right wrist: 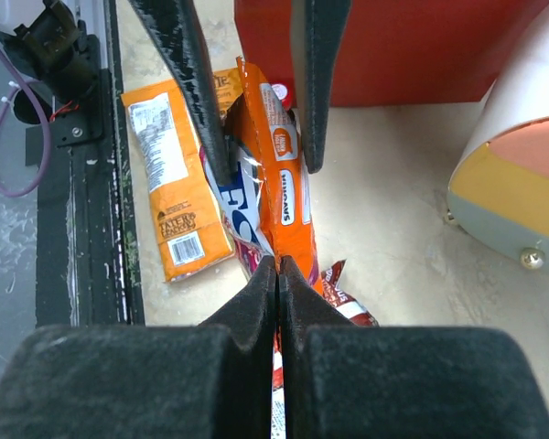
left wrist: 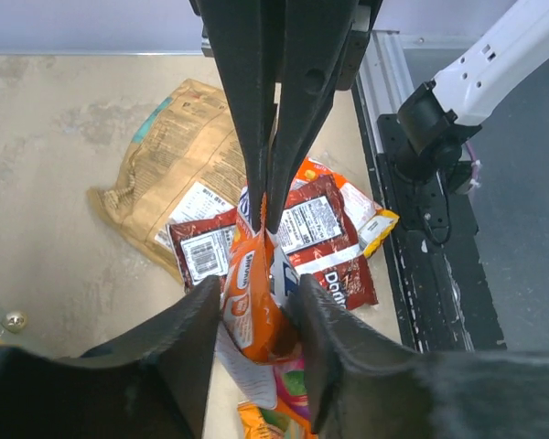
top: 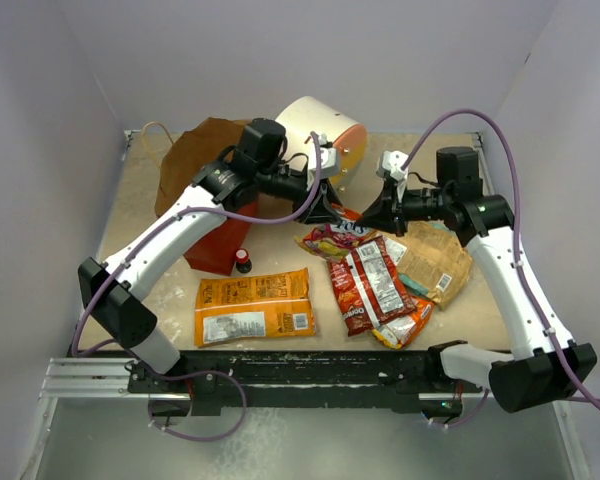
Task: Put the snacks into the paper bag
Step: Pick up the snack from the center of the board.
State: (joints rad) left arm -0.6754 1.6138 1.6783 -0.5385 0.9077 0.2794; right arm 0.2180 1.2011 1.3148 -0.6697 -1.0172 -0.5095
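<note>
The paper bag was red; near it lay an orange packet, farther off a dark red white-labelled packet and a tan-brown packet.

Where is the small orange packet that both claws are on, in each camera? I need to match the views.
Top external: small orange packet mid-picture, at the far end of the dark red packet with white label.
Left wrist: bottom centre, pinched in the left claw.
Right wrist: centre, standing up from the right claw.
Shared landmark: that dark red packet, beside it in every view.
</note>
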